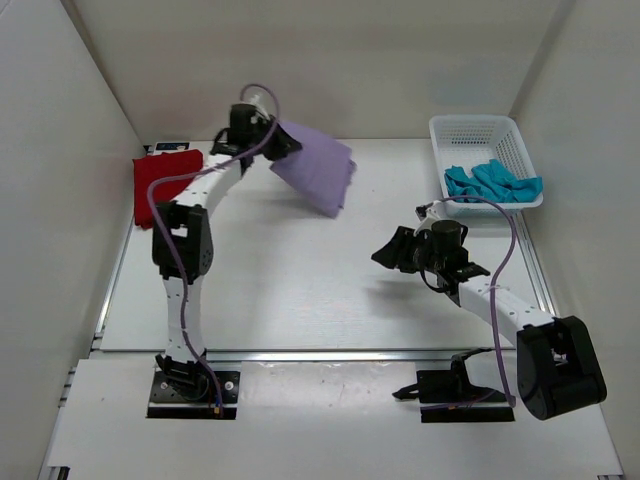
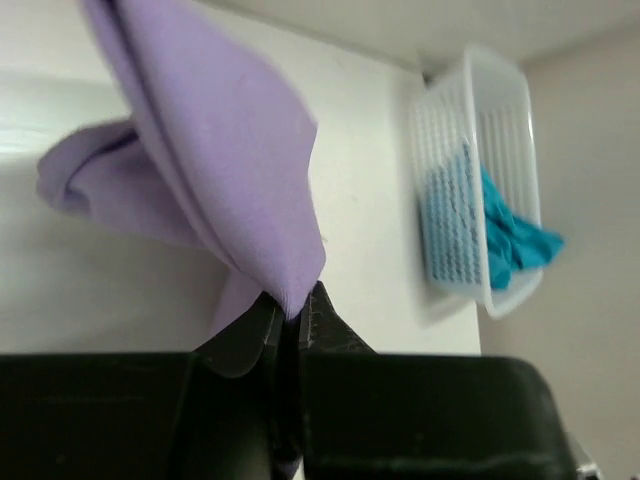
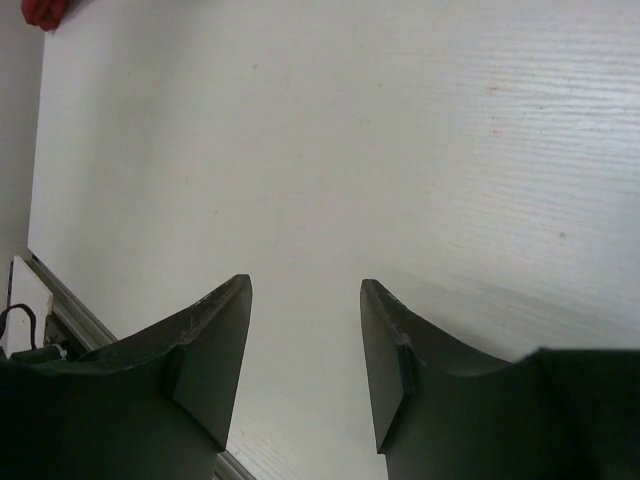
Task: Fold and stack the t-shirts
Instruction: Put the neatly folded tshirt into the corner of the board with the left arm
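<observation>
The lavender t-shirt (image 1: 318, 170) hangs folded above the far middle of the table, and my left gripper (image 1: 283, 140) is shut on its upper left edge. In the left wrist view the lavender t-shirt (image 2: 220, 170) is pinched between the dark fingers at my left gripper (image 2: 291, 305). The dark red t-shirt (image 1: 162, 182) lies folded at the far left, beside the left arm. The teal t-shirt (image 1: 492, 182) is crumpled in the white basket (image 1: 478, 131). My right gripper (image 1: 388, 252) stands open over bare table at mid right, nothing between its fingers (image 3: 215, 340).
The white mesh basket (image 2: 460, 130) sits at the far right corner against the wall. White walls close in the table on three sides. A metal rail (image 1: 300, 352) runs along the near table edge. A corner of red cloth (image 3: 42, 12) shows in the right wrist view.
</observation>
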`<state>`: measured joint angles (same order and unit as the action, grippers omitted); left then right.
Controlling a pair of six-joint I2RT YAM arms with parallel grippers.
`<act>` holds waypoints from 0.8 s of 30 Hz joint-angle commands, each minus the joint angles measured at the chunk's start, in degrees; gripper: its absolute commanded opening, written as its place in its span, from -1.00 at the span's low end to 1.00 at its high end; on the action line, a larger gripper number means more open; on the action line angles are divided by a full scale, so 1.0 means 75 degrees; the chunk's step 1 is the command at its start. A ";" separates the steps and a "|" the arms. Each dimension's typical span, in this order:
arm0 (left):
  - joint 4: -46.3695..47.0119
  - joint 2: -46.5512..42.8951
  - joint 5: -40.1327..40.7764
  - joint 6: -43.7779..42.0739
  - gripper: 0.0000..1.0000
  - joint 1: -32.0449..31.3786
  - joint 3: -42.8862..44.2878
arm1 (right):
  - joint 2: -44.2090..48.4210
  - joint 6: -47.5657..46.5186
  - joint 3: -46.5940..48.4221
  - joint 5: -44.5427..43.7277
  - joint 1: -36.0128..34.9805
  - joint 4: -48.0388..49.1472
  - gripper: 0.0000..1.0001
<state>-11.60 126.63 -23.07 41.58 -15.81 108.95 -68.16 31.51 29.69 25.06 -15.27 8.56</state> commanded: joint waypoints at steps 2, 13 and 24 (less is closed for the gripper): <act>-0.0389 -0.1494 0.0626 -0.0389 -1.00 0.1764 -0.0320 | 0.0124 -0.0076 -0.0115 0.0151 -0.0038 0.0348 -0.08; 0.1452 -0.3782 0.1564 0.1252 0.98 0.4605 -0.5428 | -0.0146 0.0135 -0.0514 0.0292 -0.0893 0.0652 -0.04; 0.3407 -0.6288 0.2009 0.1816 0.97 0.3295 -0.8559 | -0.0332 -0.0509 0.1334 -0.0972 -0.0438 -0.0716 -1.00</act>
<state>4.82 85.12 -8.80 54.22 13.54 47.09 -69.93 30.26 32.40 23.35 -20.58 4.97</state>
